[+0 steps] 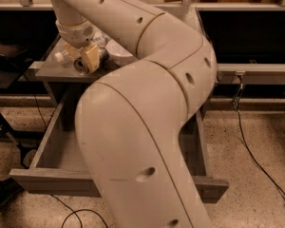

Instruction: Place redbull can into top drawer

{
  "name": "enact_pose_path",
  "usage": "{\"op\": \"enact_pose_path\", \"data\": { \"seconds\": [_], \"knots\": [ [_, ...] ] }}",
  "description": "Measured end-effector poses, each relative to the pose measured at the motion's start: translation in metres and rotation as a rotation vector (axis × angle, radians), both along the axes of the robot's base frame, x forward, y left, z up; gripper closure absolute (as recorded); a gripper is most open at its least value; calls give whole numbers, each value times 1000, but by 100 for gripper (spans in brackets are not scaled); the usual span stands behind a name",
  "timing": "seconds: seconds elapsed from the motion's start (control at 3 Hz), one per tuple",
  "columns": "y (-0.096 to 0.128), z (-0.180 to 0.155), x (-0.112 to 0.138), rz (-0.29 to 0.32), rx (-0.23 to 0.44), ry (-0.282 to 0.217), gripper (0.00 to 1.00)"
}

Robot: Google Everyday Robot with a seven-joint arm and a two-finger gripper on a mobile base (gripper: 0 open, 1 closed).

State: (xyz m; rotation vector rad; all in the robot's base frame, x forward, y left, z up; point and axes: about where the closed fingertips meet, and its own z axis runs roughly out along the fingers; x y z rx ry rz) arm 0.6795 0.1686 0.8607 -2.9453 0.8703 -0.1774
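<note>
Starting nearest the camera, the top drawer (47, 180) stands pulled open, its front panel low in view and its grey floor bare on the left. The robot's 1 arm (133, 127) covers the middle of it.

Behind and above the drawer, the cabinet top (50, 71) carries the gripper (88, 60) at its front edge. Its 2 beige fingers (92, 55) appear pressed onto the redbull can (80, 66). The can lies on its side, round metal end toward the camera, so its long axis runs roughly front to back.

The drawer cavity lies below and toward the camera from the can, so I judge the coming move to be forward and down.

Farther back are a clear bottle (61, 56) and a white bowl (118, 51).
</note>
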Motion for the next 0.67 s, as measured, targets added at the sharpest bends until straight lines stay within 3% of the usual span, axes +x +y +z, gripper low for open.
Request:
{"op": "enact_pose_path", "data": {
  "seconds": [0.67],
  "knots": [
    [-27, 16, -68, 76, 85, 69, 100]
  ]
}}
